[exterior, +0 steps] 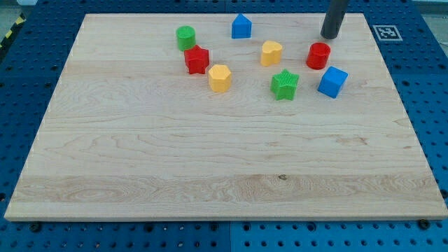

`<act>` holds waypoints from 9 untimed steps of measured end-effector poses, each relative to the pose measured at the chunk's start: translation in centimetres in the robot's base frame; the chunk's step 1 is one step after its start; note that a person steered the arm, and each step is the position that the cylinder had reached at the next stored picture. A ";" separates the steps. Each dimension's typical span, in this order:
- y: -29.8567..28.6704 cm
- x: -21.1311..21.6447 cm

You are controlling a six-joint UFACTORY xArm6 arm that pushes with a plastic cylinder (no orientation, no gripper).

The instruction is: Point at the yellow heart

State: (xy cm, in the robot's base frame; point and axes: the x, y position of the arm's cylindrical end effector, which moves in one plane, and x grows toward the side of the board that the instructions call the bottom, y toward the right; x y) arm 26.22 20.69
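Observation:
The yellow heart (pixel 271 52) lies on the wooden board (pixel 210 154) near the view's top, right of centre. My tip (pixel 330 36) is at the view's top right, above and to the right of the heart, with a clear gap between them. It stands just above the red cylinder (pixel 318 55), not touching it.
A blue house-shaped block (pixel 241 26) is at the top centre. A green cylinder (pixel 185 37), a red block (pixel 197 60) and a yellow hexagon (pixel 220 78) sit to the heart's left. A green star (pixel 285 85) and a blue cube (pixel 332 82) sit lower right.

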 end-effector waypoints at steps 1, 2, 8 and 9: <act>0.1 0.0; 0.2 0.0; -11.3 0.7; -11.9 -1.1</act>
State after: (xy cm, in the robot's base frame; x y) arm 25.13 8.83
